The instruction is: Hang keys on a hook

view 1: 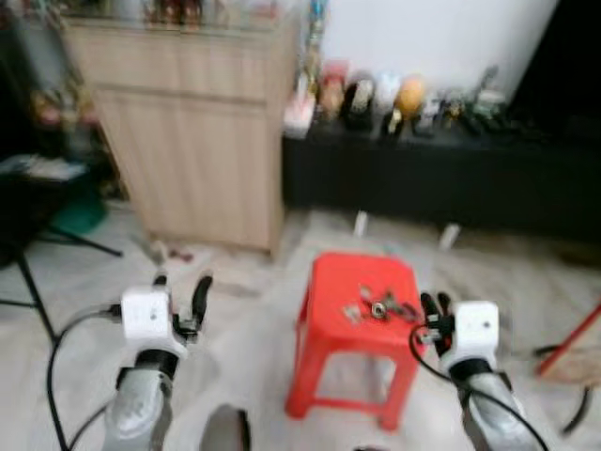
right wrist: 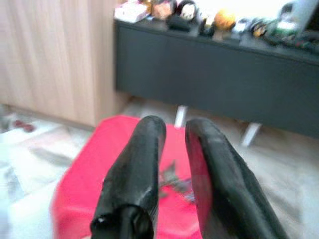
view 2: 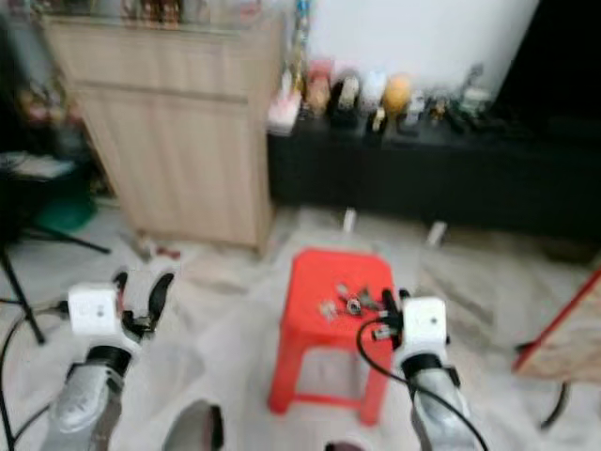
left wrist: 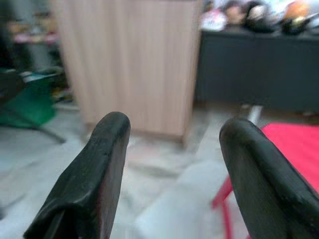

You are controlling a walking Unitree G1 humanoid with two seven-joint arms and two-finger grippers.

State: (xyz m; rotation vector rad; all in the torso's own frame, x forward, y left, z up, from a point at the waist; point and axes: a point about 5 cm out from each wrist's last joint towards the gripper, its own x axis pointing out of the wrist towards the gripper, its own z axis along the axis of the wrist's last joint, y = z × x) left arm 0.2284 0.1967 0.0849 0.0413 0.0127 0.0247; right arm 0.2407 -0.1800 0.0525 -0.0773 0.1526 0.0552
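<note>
Both arms are raised in front of the robot with the forearms pointing forward. The left gripper (view 1: 181, 293) hangs over the pale floor (view 1: 235, 310), and its fingers (left wrist: 94, 169) are spread wide with nothing between them. The right gripper (view 1: 434, 310) is at the near right corner of the red stool (view 1: 362, 329); its fingers (right wrist: 137, 174) are close together with a narrow gap, and they hold nothing.

The keys (view 1: 380, 306) lie flat on the seat of the red stool, just beyond and to the left of the right fingers, not touching them. They are well apart from the left fingers, on their right side.

Farther away stands a light wooden cabinet (view 1: 188, 132) ahead of the left fingers. Beside it a low black shelf (view 1: 441, 178) carries small figures along the white wall.
</note>
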